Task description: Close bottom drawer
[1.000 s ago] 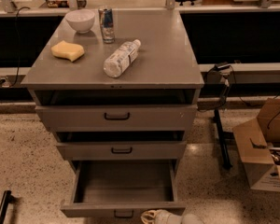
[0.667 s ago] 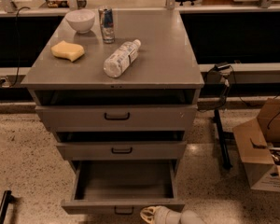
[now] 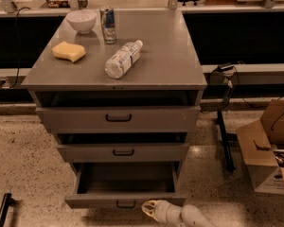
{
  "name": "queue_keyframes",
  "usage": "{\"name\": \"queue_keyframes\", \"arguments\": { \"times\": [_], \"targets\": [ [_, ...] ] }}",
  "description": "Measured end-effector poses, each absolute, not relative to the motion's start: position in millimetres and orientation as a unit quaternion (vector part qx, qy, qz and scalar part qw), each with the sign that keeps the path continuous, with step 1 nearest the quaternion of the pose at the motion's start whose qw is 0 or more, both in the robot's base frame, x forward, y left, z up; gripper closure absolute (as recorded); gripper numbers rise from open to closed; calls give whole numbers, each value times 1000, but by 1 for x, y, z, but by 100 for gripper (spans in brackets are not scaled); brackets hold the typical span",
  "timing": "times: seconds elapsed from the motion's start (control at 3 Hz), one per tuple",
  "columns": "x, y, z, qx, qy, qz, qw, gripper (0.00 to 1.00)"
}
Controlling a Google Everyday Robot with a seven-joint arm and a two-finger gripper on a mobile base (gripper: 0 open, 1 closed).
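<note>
Reaching in from the lower edge of the view, the gripper (image 3: 153, 209) is sitting low in front of a grey cabinet (image 3: 180, 70), just beside the front panel of the bottom drawer (image 3: 92, 201). That drawer is standing pulled well out towards the camera, its dark interior showing empty. The gripper's pale tip is pointing left, just below and slightly right of the small dark handle (image 3: 126, 204) at the centre of the drawer front.

The step in hand appears to be the push: the gripper is pressing against the drawer front, and the drawer is already sliding shut. The tip is touching the panel. Whether the gripper is open or closed cannot be told; it is not visibly holding anything.

The next move is probably calling for continued firm contact near the middle of the front panel, and keeping a straight push towards the cabinet so the drawer is not twisting on its runners.

Above it, the middle drawer (image 3: 146, 152) and the top drawer (image 3: 151, 119) are both standing slightly out. On the cabinet top, a white bowl (image 3: 81, 20), a can (image 3: 108, 25), a yellow sponge (image 3: 68, 51) and a plastic bottle (image 3: 123, 59) on its side are resting.
</note>
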State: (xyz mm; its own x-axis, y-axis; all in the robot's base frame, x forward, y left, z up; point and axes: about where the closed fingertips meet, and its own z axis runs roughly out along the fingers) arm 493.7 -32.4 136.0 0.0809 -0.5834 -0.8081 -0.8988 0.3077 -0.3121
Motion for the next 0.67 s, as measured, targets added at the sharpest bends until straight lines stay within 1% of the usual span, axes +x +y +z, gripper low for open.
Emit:
{"name": "queue_keyframes", "arguments": {
  "times": [0.33, 0.67],
  "targets": [
    [517, -34, 140, -559, 660, 162, 475, 100],
    [554, -43, 135, -545, 675, 154, 472, 100]
  ]
}}
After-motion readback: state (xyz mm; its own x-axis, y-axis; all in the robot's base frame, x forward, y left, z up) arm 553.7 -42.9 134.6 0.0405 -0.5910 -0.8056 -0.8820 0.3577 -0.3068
